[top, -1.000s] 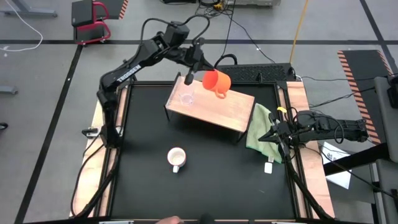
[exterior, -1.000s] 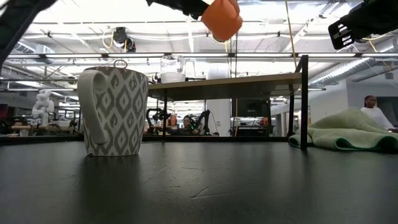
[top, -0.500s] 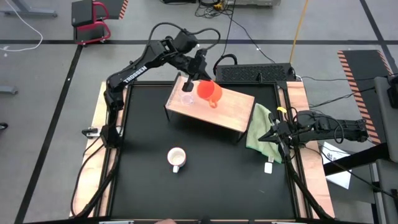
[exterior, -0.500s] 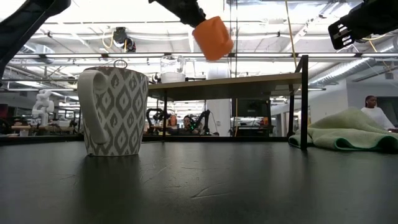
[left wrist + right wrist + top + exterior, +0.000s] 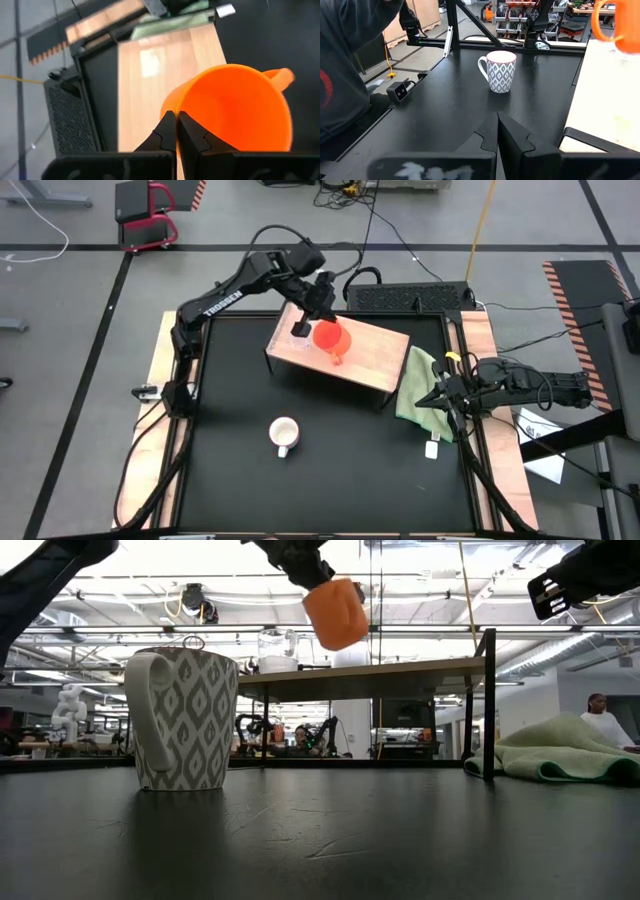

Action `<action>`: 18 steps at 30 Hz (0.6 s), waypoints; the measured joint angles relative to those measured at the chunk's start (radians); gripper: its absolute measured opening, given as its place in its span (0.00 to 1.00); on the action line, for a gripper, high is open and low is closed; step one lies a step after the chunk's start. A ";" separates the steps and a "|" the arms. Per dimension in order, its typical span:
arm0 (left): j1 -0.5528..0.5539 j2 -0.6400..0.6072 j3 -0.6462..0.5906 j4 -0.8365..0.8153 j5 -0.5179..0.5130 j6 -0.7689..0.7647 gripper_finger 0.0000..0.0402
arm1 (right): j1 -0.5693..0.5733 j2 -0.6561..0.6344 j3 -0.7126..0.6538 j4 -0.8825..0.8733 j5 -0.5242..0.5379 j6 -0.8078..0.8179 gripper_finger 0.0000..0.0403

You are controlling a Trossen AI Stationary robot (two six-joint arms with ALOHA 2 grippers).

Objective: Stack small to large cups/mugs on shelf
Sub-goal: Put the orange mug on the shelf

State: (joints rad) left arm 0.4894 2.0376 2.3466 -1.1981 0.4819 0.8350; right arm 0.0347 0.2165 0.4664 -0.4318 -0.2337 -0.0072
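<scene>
My left gripper point(image 5: 314, 326) holds the orange-red mug point(image 5: 331, 339) in the air above the light wooden shelf point(image 5: 375, 355), shut on it. In the low view the mug point(image 5: 335, 612) hangs tilted over the shelf top point(image 5: 400, 668), just right of the small clear cup point(image 5: 278, 648), which stands on the shelf. The white patterned mug point(image 5: 284, 434) stands upright on the black table in front of the shelf. My right gripper point(image 5: 438, 399) waits shut at the table's right edge. My left gripper has the orange-red mug by its rim point(image 5: 172, 106), on the side away from the handle point(image 5: 281, 78). The wall is pinched between the two fingers, which slant down from the table's far left. The mug hangs tilted below them, clear of the shelf.
A green cloth point(image 5: 418, 385) lies crumpled between the shelf's right end and my right gripper. A small white tag point(image 5: 432, 448) lies near the right edge. Bare black table spreads in front of the shelf around the white mug.
My left gripper has tipped downward and carried the orange-red mug down and toward the table's near left. The mug has gone from behind the shelf's far edge to over the shelf top beside the clear cup. It stays held and clear of the shelf.
</scene>
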 joint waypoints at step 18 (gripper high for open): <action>-0.015 0.031 0.000 -0.047 -0.023 0.006 0.00 | 0.000 0.036 0.000 0.001 0.000 0.000 0.00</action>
State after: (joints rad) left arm 0.4744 2.0682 2.3463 -1.2452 0.4591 0.8410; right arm 0.0349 0.2521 0.4666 -0.4313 -0.2337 -0.0073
